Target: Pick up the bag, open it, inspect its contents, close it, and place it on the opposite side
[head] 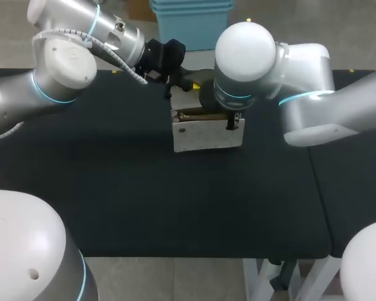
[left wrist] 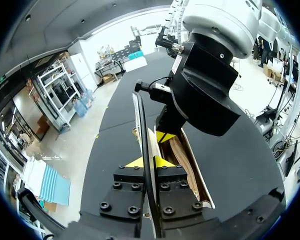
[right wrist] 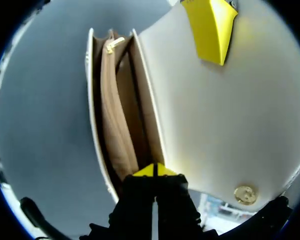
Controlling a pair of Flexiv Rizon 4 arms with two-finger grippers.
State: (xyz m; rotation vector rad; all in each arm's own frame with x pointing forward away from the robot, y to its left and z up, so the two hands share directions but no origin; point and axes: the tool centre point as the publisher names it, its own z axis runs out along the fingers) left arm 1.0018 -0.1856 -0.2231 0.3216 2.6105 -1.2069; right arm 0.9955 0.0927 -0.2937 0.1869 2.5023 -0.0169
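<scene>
Standing at the upper middle of the head view, the bag (head: 207, 137) rests upright on the black table (head: 113, 188), mouth upward and long axis running left to right across the frame. The left arm comes in from the upper left and ends at the bag's left end. The right arm comes in from the right and hangs over its right end, so both are at the bag.

In the left wrist view the left gripper (left wrist: 147, 161) has its yellow tips drawn close on a thin edge that runs straight out between them. That edge appears to be the flap (right wrist: 230, 115), held up and off the mouth. The right gripper (right wrist: 154, 171) points down at the rim. Its tips are nearly together at the top of the wall where the flap joins, and it seems to pinch that wall. Ahead of it the tan lining (right wrist: 115, 125) lies open to its camera.

The coming move probably turns on the flap. It stands on one side of the mouth, with its snap (right wrist: 245, 194) turned toward the right wrist camera. To close the bag, the left arm would have to swing the flap across the bag's short axis and over the mouth. The right gripper sits in that path and would probably need to lift clear first.
</scene>
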